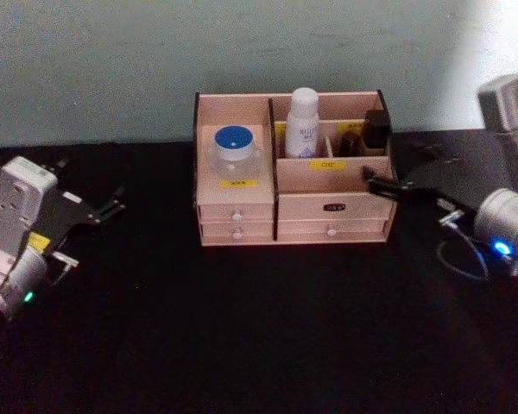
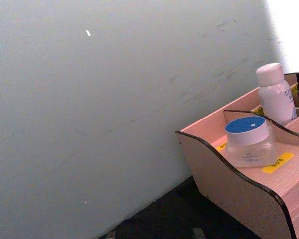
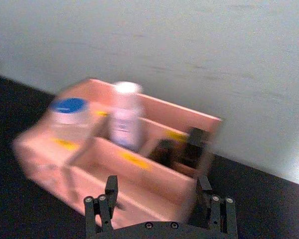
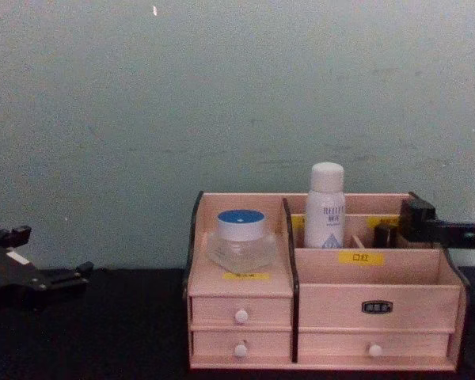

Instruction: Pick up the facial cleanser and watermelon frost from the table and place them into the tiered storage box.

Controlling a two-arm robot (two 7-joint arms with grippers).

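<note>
The pale pink tiered storage box [image 1: 242, 211] stands on the table's far side. The squat, blue-lidded watermelon frost [image 1: 235, 151] sits upright on its left shelf. The tall white facial cleanser [image 1: 303, 123] stands upright, seemingly in the far middle compartment.

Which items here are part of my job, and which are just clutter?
Job items:
facial cleanser, upright in a rear compartment
watermelon frost, on the left tier
tiered storage box
right gripper, open beside the box

Just there:
dark items in the right rear compartments
left gripper, off to the left
</note>
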